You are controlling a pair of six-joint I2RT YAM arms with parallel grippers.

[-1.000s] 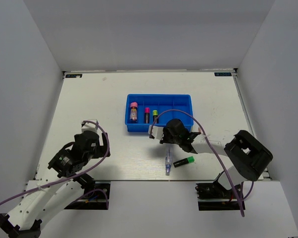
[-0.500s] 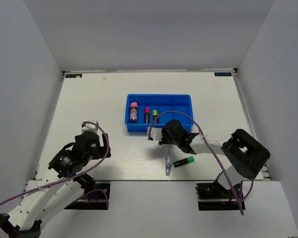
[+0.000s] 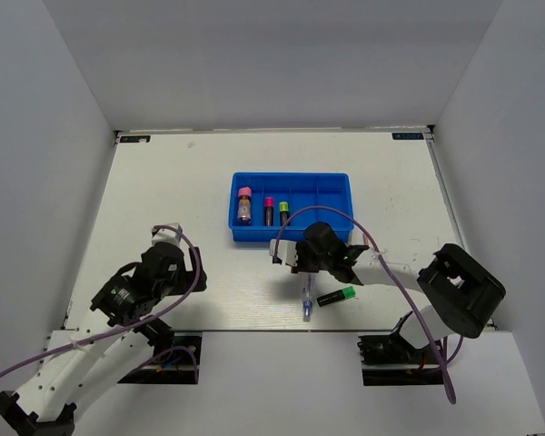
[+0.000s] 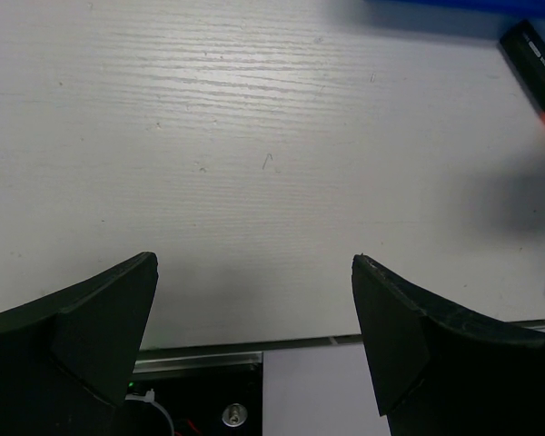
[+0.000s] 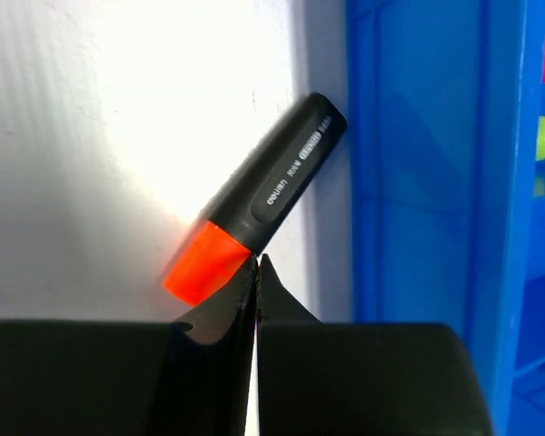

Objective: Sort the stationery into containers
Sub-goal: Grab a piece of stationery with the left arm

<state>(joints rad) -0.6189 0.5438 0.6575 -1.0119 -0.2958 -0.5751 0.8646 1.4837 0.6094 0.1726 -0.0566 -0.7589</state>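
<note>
Hidden from above, shown at right wrist: orange-capped highlighter (image 5: 259, 209) beside blue tray (image 5: 418, 182); right hand (image 5: 257, 264) shut, empty, pulled slightly nearer than before; left hand (image 4: 254, 272) wide open, empty.

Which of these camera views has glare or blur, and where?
Right wrist: the table blows out to white glare beside the sharp orange highlighter. Left wrist: the blue tray edge at top is blurred. Top external: evenly lit, only soft shadows.
</note>
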